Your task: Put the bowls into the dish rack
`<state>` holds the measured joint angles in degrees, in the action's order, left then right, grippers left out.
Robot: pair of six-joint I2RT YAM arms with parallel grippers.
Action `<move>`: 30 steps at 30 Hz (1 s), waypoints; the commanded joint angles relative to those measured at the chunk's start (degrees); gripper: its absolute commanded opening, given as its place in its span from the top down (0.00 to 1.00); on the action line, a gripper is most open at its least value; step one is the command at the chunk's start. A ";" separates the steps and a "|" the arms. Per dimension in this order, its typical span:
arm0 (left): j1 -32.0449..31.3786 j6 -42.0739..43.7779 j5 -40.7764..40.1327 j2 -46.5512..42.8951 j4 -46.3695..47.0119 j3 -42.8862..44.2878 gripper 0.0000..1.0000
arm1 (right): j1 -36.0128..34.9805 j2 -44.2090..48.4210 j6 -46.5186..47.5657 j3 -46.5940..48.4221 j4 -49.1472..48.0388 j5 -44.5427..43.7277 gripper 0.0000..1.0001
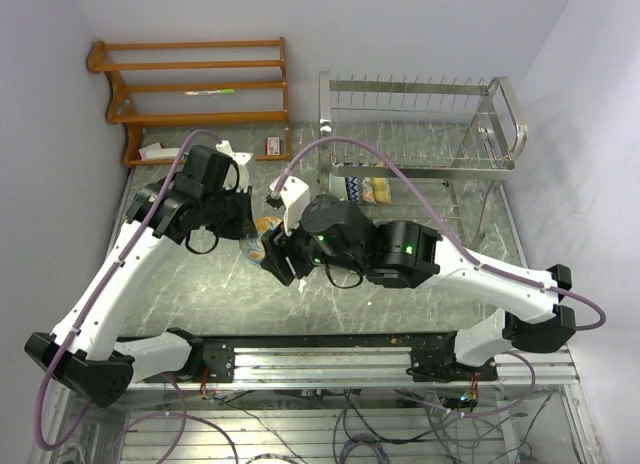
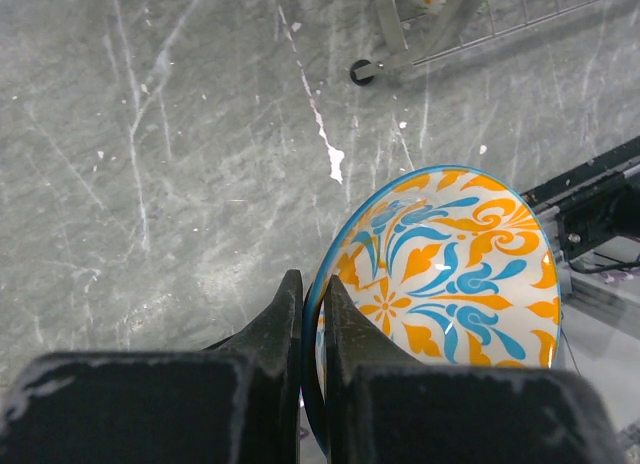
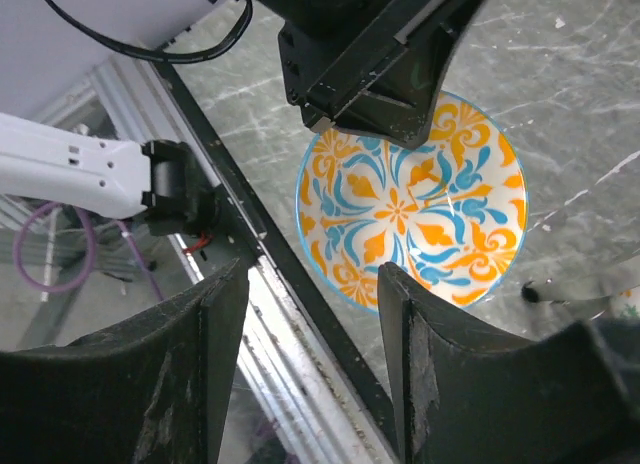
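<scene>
My left gripper (image 2: 312, 289) is shut on the rim of an orange and blue floral bowl (image 2: 450, 254) and holds it on edge above the table. From above, the bowl (image 1: 265, 225) is mostly hidden between the two grippers. My right gripper (image 3: 310, 284) is open and empty, its fingers just short of the bowl (image 3: 410, 199), not touching it; seen from above it (image 1: 280, 254) faces the left gripper (image 1: 250, 239). The silver wire dish rack (image 1: 420, 124) stands at the back right. Patterned bowls (image 1: 365, 189) sit in its lower tier.
A brown wooden slatted shelf (image 1: 200, 84) stands at the back left. A small red and white object (image 1: 273, 146) lies in its bottom tier. The rack's foot (image 2: 362, 72) rests on the marble table (image 2: 150, 184). The metal base rail (image 1: 320, 364) runs along the near edge.
</scene>
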<state>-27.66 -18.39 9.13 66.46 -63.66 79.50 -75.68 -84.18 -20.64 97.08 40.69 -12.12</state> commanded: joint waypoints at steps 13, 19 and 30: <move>-1.12 -0.26 9.92 2.61 -1.55 7.80 0.93 | -0.83 -5.39 9.79 -2.57 -1.62 -3.38 0.35; -1.49 -0.42 10.61 2.21 -2.16 8.04 0.93 | -0.85 -4.83 9.65 -4.79 -3.04 -6.07 0.51; -1.61 -0.72 7.25 0.06 -0.21 4.55 0.93 | -0.60 -0.49 4.98 -9.19 -4.79 -7.30 1.00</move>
<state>-29.87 -18.00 17.63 69.54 -65.52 84.18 -78.78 -88.97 -7.73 90.63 34.17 -13.50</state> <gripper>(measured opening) 0.128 0.083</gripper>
